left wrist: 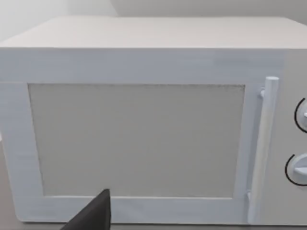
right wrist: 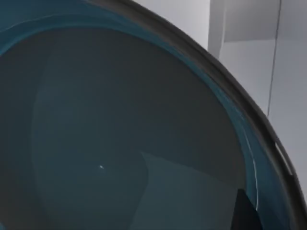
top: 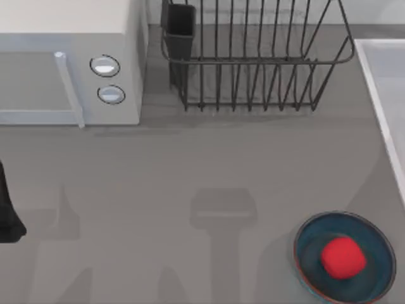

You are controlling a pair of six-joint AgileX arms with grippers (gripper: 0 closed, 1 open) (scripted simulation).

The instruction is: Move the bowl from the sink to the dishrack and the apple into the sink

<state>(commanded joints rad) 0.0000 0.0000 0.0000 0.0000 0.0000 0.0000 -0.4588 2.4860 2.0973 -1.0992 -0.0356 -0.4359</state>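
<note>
left arm (top: pixel 7 212) parked at left edge

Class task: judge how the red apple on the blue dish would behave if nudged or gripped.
The apple looks round and smooth, so it would probably roll if nudged. The blue dish has a raised rim that may contain it. Its glossy skin might slip between fingers.

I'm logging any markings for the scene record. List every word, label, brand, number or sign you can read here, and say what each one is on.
None: no readable text in any view.
Microwave: plain door and handle; its two dials carry no numbers or marks.
Dishrack and its cutlery cup: bare.
Blue dish and the apple in it: unmarked.
Bowl interior, in the right wrist view: plain glaze.
Sink rim: blank.
</note>
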